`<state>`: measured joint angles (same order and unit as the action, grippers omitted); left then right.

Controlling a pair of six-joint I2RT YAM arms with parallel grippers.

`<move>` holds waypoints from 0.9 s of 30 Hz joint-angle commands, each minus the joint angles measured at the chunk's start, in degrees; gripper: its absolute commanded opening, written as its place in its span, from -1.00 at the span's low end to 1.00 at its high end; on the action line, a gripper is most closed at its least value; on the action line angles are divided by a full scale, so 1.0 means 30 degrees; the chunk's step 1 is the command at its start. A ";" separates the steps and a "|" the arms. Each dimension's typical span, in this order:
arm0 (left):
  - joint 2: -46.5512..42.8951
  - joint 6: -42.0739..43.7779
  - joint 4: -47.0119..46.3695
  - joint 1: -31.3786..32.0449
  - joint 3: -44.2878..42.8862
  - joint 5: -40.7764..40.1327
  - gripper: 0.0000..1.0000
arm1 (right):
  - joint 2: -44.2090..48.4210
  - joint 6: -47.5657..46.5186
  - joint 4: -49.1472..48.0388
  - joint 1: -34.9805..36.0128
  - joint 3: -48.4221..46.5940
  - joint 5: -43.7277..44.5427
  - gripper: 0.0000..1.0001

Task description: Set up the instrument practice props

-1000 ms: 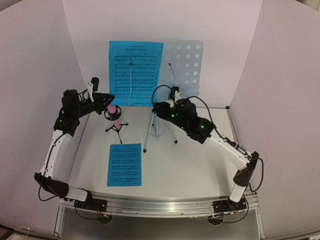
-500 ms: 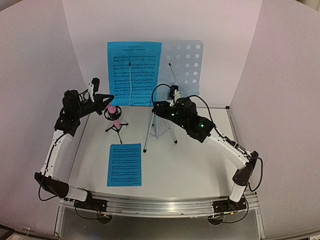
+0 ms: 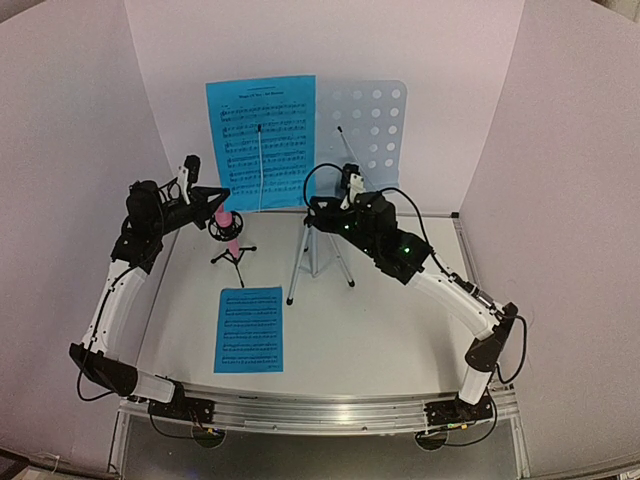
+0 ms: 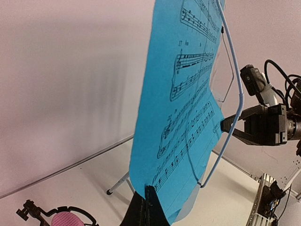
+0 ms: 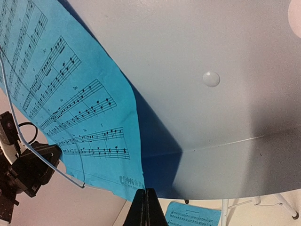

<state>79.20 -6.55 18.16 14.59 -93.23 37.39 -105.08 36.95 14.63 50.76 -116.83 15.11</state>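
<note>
1. The white table (image 3: 380,320) carries everything, with both arm bases at its 6 o'clock edge.
2. The pale blue-grey perforated music stand desk (image 3: 370,130) stands at the table's 12 o'clock side. It faces 6 o'clock so a player could read it, and its 3 o'clock half is bare.
3. The silver folding tripod (image 3: 312,250) beneath it has its legs spread, which we judge steadies the tall desk.
4. 1 bright blue sheet printed with music staves (image 3: 240,150) stands upright across the desk's 9 o'clock half, lower edge at the desk's lip.
5. The second bright blue printed sheet (image 3: 249,328) lies flat at 7 o'clock of the tripod. We judge it is meant for the bare half, so the task is about halfway done.
6. The pink microphone on a small black tripod (image 3: 227,226) stands at 9 o'clock of the silver tripod, apart from it.
7. The left gripper (image 4: 147,193) has its jaws pinched on the upright sheet's lower 9 o'clock corner, probably to position the sheet.
8. The right gripper (image 5: 145,195) has its fingers pressed together at the desk's lower edge, pinched on the sheet's 3 o'clock corner. We judge it is helping to position the sheet, but we cannot tell whether the lip sits between the fingers.
9. A thin wire page holder (image 4: 241,94) crosses the sheet's face, apparently to keep the paper against the desk.
</note>
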 commanded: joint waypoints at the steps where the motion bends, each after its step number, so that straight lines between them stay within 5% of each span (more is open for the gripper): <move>1: -0.0051 -0.0204 -0.1180 0.0088 -0.0025 -0.0009 -1.00 | -0.0277 -0.0970 -0.0339 -0.0182 -0.1248 0.0719 -1.00; 27: 0.0173 0.0713 -0.1101 0.0149 -0.0025 -0.0065 -1.00 | -0.0922 -0.1259 -0.0190 -0.0454 -0.1455 0.0942 -0.99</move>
<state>79.22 -5.80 16.43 14.96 -92.86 37.36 -107.26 33.63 14.68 49.78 -119.90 16.56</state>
